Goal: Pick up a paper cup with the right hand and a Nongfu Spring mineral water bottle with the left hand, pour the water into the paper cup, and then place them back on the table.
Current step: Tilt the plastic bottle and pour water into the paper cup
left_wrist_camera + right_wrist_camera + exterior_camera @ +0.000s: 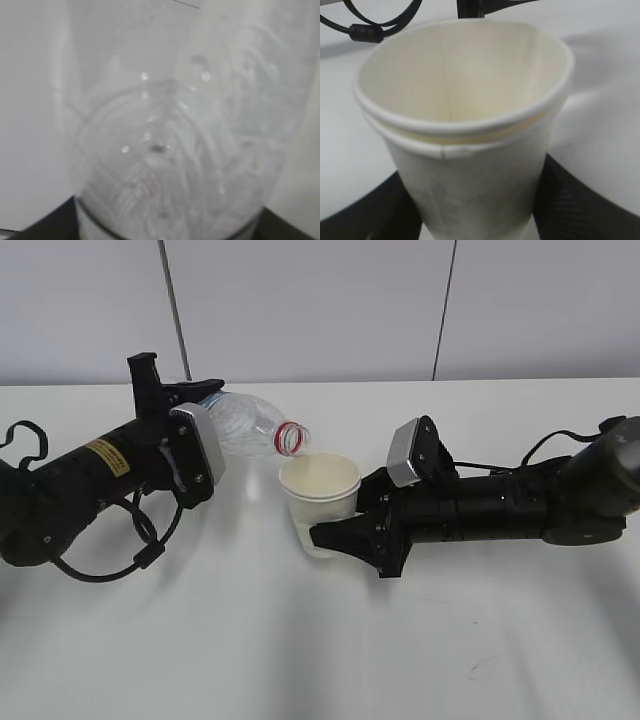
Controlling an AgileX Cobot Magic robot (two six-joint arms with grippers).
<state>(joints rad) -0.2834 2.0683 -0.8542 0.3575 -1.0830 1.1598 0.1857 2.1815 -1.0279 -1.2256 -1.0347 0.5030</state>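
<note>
My left gripper (185,405) is shut on the clear mineral water bottle (245,428), tipped on its side, its red-ringed open mouth (293,439) just above the far left rim of the paper cup (320,495). In the left wrist view the bottle's ribbed clear body (170,150) fills the frame. My right gripper (335,535) is shut on the cream-white cup and holds it upright. In the right wrist view the cup (465,130) stands between the black fingers (575,200), its pale inside looking dry. I see no stream of water.
The white table (300,660) spreads around both arms. The left arm's looped black cables (110,550) hang near the table at the left. A grey panelled wall (320,300) stands behind the table's far edge.
</note>
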